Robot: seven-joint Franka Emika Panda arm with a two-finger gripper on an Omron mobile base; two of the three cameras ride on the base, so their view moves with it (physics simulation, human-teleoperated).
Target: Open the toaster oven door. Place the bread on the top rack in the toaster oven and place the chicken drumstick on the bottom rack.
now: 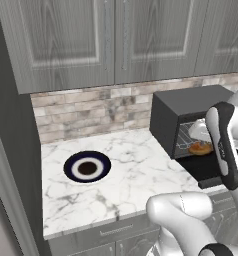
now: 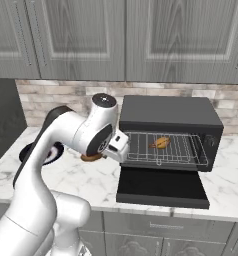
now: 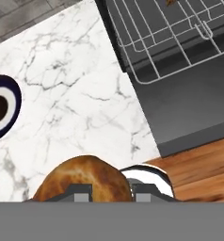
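Bread [image 3: 83, 178] (smooth, round, golden-brown) pinched in pincer [image 3: 111, 192].

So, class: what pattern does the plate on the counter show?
The plate shows concentric rings: dark navy rim, white band, dark centre. The left base view shows it best.

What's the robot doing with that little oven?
The robot's hand is shut on a round, brown bread and holds it above the marble counter, just left of the toaster oven. The toaster oven door is already folded down flat. An orange-brown chicken drumstick already lies on a wire rack inside; which rack is hard to tell. A dark blue and white plate sits on the counter. The bread has yet to go in.
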